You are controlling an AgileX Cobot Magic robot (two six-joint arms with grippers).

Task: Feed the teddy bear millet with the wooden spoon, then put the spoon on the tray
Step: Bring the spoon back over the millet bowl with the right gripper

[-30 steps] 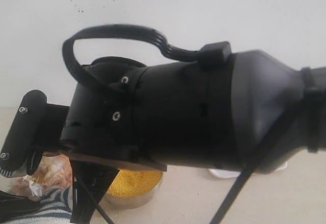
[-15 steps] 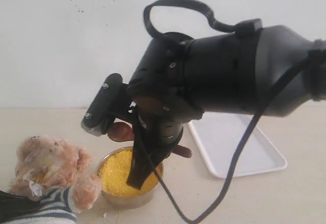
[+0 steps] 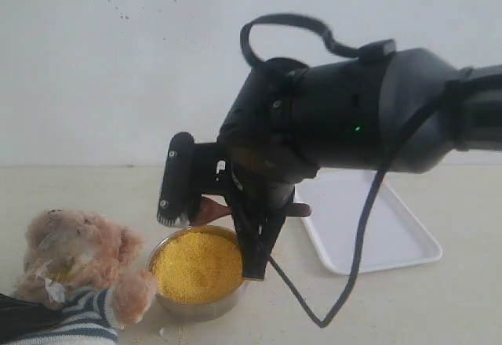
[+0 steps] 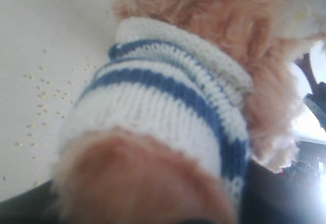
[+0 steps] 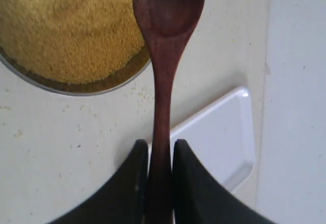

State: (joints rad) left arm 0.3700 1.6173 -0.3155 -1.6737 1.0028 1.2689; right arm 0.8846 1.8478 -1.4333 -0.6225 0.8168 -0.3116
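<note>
The round steel bowl (image 3: 196, 307) stands on the surface (image 3: 439, 306), heaped nearly to its rim with bright yellow millet (image 3: 198, 266). Just beside it, apart from it, lies the white tray (image 3: 376, 227), flat and with nothing in it. My right hand (image 5: 159, 147) has its two dark fingers closed narrowly on the thin handle of the wooden spoon (image 5: 163, 81), so the spoon juts straight out from between them. The spoon is in the air, clear of the surface. Its oval end hangs over the bowl's edge on the tray side, above the millet and not dipped into it, and it looks almost bare apart from a grain or two at the tip. The teddy bear (image 3: 74, 255) sits on the other side of the bowl, one fuzzy arm close against the bowl's wall. My left hand is right up by the bear's striped shirt, and loose grains (image 4: 41, 91) are scattered on the surface next to it. That hand is partly open, but I cannot tell whether it grips the bear.
</note>
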